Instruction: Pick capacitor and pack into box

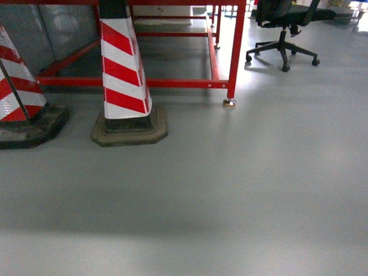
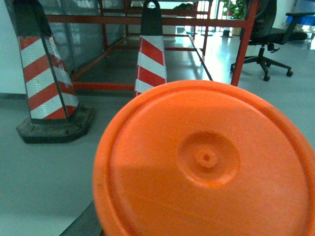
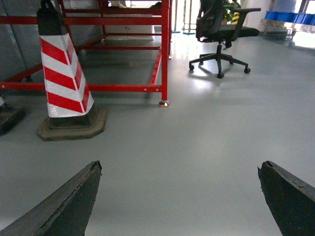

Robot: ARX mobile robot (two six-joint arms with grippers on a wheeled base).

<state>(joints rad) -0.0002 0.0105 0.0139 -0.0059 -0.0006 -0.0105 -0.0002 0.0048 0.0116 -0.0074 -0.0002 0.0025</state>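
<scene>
From my head camera I'm looking down on grey floor (image 1: 230, 190), a red-and-white striped cone (image 1: 123, 75) on its dark base, a second cone (image 1: 20, 103) at the left edge, a red metal frame (image 1: 236, 52) behind them, and a black office chair (image 1: 284, 29) far right. Neither arm shows here. My right wrist view has my right gripper (image 3: 179, 196) with its dark fingers (image 3: 69, 206) spread wide apart, nothing between them, only floor. My left wrist view is mostly filled by a big orange disc (image 2: 206, 167) with a dimpled centre, very close to the lens; possibly the capacitor end-on, I can't be sure. My left fingers are partly open, most likely closed on a held object. No pink box anywhere.
</scene>
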